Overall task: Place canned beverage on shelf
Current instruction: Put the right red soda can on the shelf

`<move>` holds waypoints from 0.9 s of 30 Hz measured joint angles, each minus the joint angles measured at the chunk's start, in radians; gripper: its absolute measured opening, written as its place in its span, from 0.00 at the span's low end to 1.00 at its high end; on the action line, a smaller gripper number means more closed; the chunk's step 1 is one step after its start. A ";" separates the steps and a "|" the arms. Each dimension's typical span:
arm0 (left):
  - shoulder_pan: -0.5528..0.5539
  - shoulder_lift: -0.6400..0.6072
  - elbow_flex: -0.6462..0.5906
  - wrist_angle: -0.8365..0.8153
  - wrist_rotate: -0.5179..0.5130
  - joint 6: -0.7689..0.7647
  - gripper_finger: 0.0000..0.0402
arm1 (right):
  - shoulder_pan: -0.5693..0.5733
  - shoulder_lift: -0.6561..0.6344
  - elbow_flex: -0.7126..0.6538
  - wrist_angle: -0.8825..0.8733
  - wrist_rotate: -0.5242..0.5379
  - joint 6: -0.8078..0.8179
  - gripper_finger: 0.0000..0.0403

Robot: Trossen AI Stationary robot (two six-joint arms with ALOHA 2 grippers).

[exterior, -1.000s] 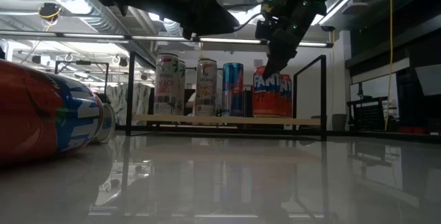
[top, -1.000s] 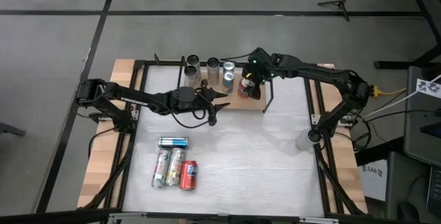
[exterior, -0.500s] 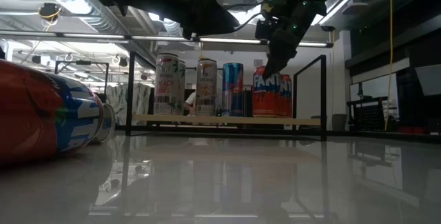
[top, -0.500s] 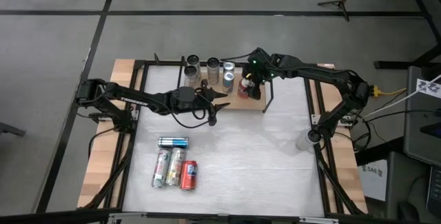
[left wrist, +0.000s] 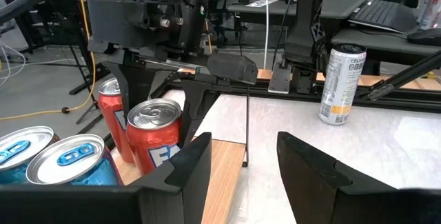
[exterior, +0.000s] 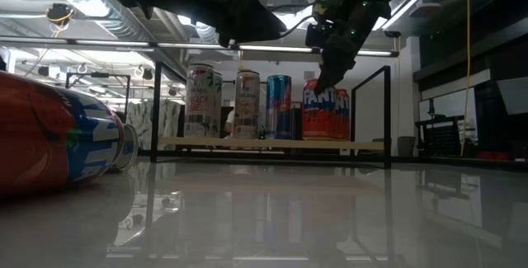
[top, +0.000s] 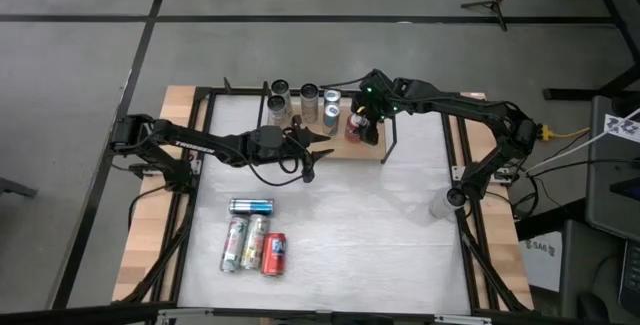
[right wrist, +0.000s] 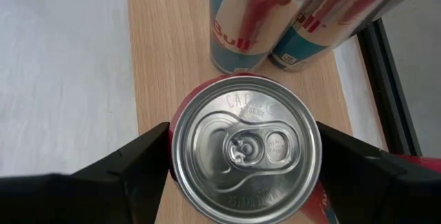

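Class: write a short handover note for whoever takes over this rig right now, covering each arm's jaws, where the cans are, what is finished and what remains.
Right gripper: jaws either side of the red Fanta can, which stands on the shelf; grip or release unclear.
Left gripper: jaws open, empty, hanging by the shelf's front.
Done: several cans upright on the shelf.
Left: four cans lying on the table; one Celsius can standing near its right edge.

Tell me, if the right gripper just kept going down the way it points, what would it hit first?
Most likely the red can standing on the shelf: the right gripper points down at a slant with that can's top between its spread fingers.
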 joint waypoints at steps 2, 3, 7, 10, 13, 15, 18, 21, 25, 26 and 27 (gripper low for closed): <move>0.000 0.000 0.000 0.000 0.000 0.000 0.39 | 0.000 0.000 0.000 0.000 0.000 0.000 0.77; 0.000 0.000 0.000 0.000 0.000 0.000 0.39 | 0.000 0.000 0.000 0.000 0.000 0.000 0.77; 0.000 0.000 0.000 0.000 0.000 0.000 0.39 | 0.000 0.000 0.000 0.000 0.000 0.000 0.78; 0.000 0.000 0.000 0.000 0.000 0.000 0.39 | 0.000 0.000 0.000 -0.001 0.000 0.000 0.83; 0.000 0.000 0.000 0.000 0.000 0.000 0.39 | 0.000 0.000 0.002 0.005 -0.001 -0.001 0.91; 0.000 0.000 0.000 0.000 0.000 0.000 0.39 | 0.000 0.000 0.002 0.004 -0.001 0.000 0.96; 0.000 0.000 0.000 0.000 0.000 0.000 0.39 | 0.000 0.000 0.002 0.004 0.001 0.000 0.98; 0.000 0.000 0.000 0.000 0.000 0.000 0.39 | 0.000 0.000 0.005 -0.002 0.020 0.000 0.96; 0.000 0.000 0.000 0.000 0.000 0.000 0.39 | 0.000 0.000 0.038 -0.009 0.027 0.000 0.94; 0.000 0.000 0.000 0.000 0.000 0.000 0.39 | 0.000 0.000 0.051 -0.011 0.027 0.000 0.94; 0.000 0.000 0.000 0.000 0.000 0.000 0.39 | 0.000 0.000 0.065 -0.016 0.027 0.000 0.94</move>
